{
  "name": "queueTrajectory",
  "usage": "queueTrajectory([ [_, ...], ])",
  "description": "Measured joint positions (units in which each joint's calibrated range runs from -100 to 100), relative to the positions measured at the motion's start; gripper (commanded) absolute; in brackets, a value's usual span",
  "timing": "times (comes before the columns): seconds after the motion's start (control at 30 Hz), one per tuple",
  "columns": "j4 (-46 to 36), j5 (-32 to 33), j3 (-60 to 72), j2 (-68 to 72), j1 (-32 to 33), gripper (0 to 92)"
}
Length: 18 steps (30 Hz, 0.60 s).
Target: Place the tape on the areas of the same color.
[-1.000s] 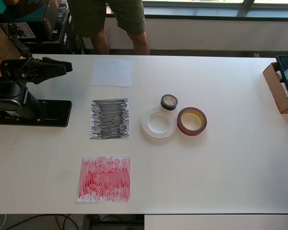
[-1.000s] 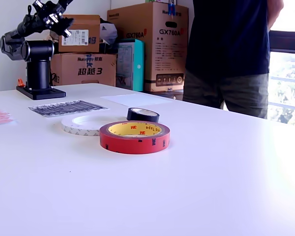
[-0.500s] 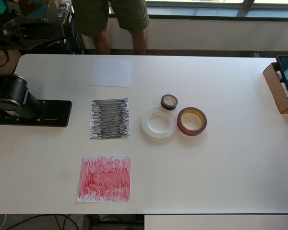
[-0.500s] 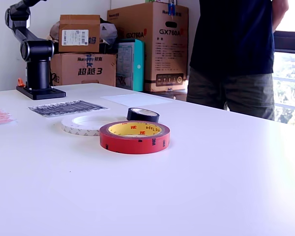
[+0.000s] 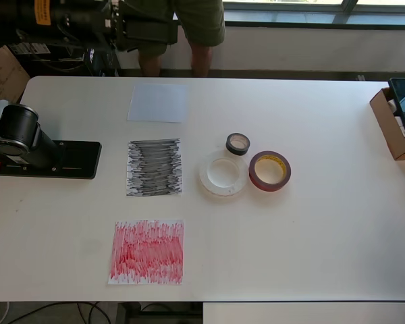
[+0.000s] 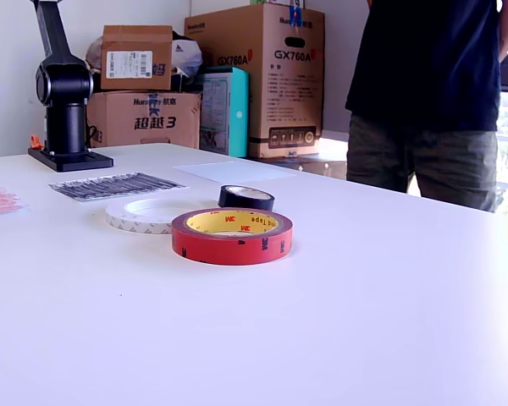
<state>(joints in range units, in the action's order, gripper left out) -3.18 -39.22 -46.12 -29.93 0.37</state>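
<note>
Overhead view: our claw (image 5: pixel 163 30) sits high at the top edge, past the far side of the white surface (image 5: pixel 324 223). It's dark and blurred, so we can't tell if the jaws are wide or narrow; nothing seen in it. The white patch (image 5: pixel 158 102) lies closest below the claw, the black patch (image 5: pixel 154 167) farther down, the red patch (image 5: pixel 147 252) farthest. All three rolls sit well off to the claw's right in this view, on bare surface: black roll (image 5: pixel 237 143), white roll (image 5: pixel 223 173) touching it, red roll (image 5: pixel 269 171) just beside the white one. The arm base (image 5: pixel 27 138) sits at the left edge.

Exterior view: claw out of frame, only the arm column (image 6: pixel 61 80) shows. Red roll (image 6: pixel 232 235) nearest the camera, white roll (image 6: pixel 148 213) and black roll (image 6: pixel 245 197) behind it. A person (image 6: pixel 432 93) stands at the far edge.
</note>
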Motion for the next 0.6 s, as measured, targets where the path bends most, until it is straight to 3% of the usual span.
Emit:
queueTrajectory([
  [0.4,-1.6,10.0,0.3,13.5,-0.1,61.4],
  [0.6,-9.1,15.9,4.9,17.6,-0.1,61.6],
])
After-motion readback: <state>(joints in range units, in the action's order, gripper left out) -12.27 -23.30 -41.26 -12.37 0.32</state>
